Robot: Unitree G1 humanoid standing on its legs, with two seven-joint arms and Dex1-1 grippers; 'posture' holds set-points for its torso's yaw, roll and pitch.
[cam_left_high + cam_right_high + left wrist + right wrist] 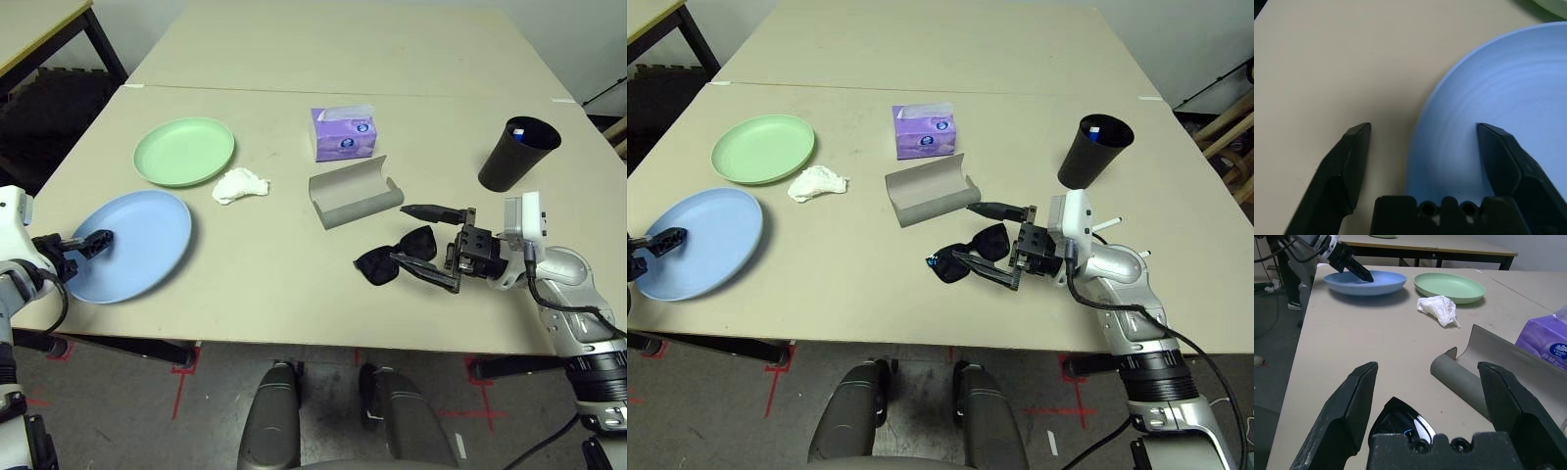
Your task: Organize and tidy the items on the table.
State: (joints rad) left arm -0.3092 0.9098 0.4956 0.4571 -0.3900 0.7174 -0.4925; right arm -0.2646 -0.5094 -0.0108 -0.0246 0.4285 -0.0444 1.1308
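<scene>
The light blue plate [132, 243] lies at the table's front left. My left gripper [83, 245] is open and straddles its near rim, with one finger over the plate [1508, 88] and the other over bare table. Behind it are the pale green plate [184, 150] and the crumpled white tissue [240, 185]. The grey glasses case [355, 192] lies open mid-table. Just in front of it, the black sunglasses [397, 257] rest on the table. My right gripper [426, 242] is open above the sunglasses [1400, 418]. The black cup [517, 154] stands at the right.
A purple tissue box [343, 132] stands behind the case. A thin white pen [1109, 223] lies by my right wrist. The table [294, 59] stretches wide and bare toward the back. Its front edge runs close under both grippers.
</scene>
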